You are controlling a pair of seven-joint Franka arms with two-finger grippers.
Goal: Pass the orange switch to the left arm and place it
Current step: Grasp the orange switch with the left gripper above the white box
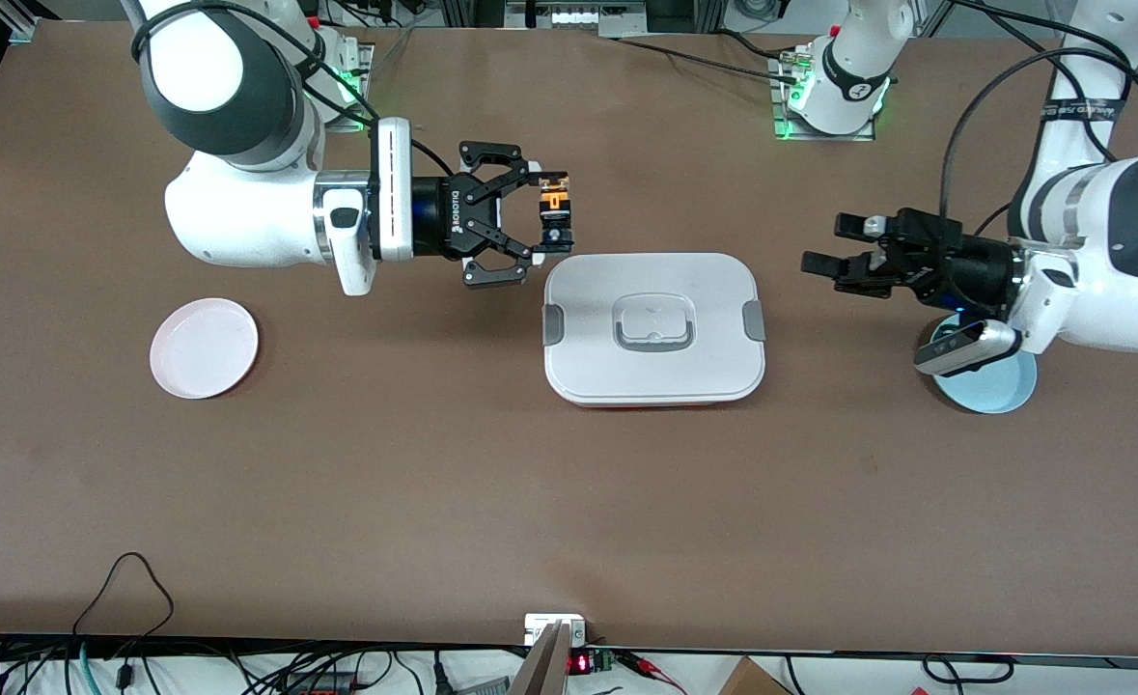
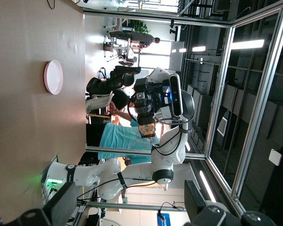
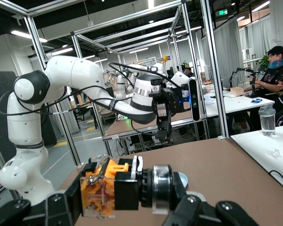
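The right gripper (image 1: 541, 224), upper centre of the frame, is clamping its jaws on the orange switch (image 1: 554, 210), a tiny black-and-orange block with a silvery end, in the air just above the box's (image 1: 653, 328) upper corner. The left gripper (image 1: 831, 246), at right, is moving with jaws spread. The handover step seems in hand; next, both must meet above the smooth white plastic box without touching it.
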